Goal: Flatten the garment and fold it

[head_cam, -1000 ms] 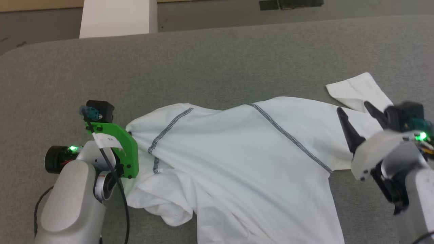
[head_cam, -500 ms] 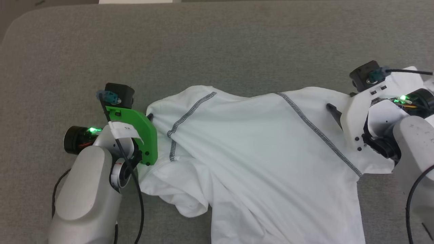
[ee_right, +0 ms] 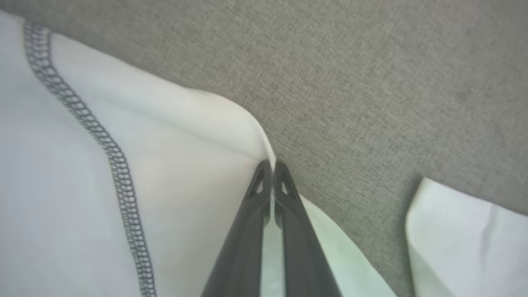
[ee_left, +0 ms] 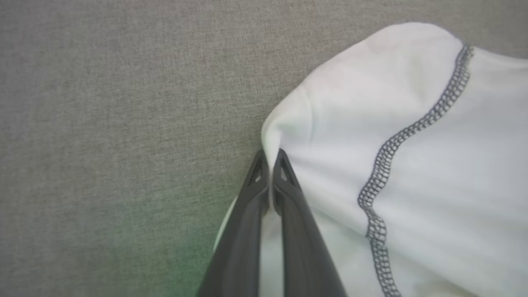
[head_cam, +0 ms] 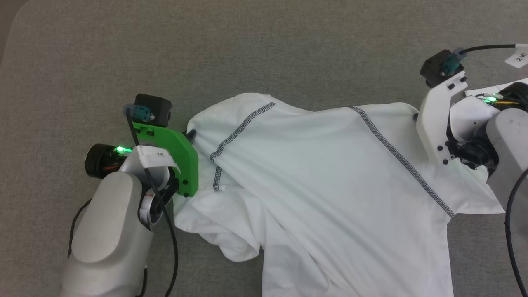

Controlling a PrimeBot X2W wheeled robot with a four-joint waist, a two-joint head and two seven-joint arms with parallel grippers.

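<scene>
Pinching garment edges, left claw and right claw clamp tight; lower cloth cut off.

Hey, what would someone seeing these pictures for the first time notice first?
A big white shirt sprawls rumpled across the grey fabric surface, its dark dotted seams standing out. Each pincer is shut on its far edge: the left pincer at the shirt's left end, by a bright green bracket, the right pincer at its right end.
</scene>
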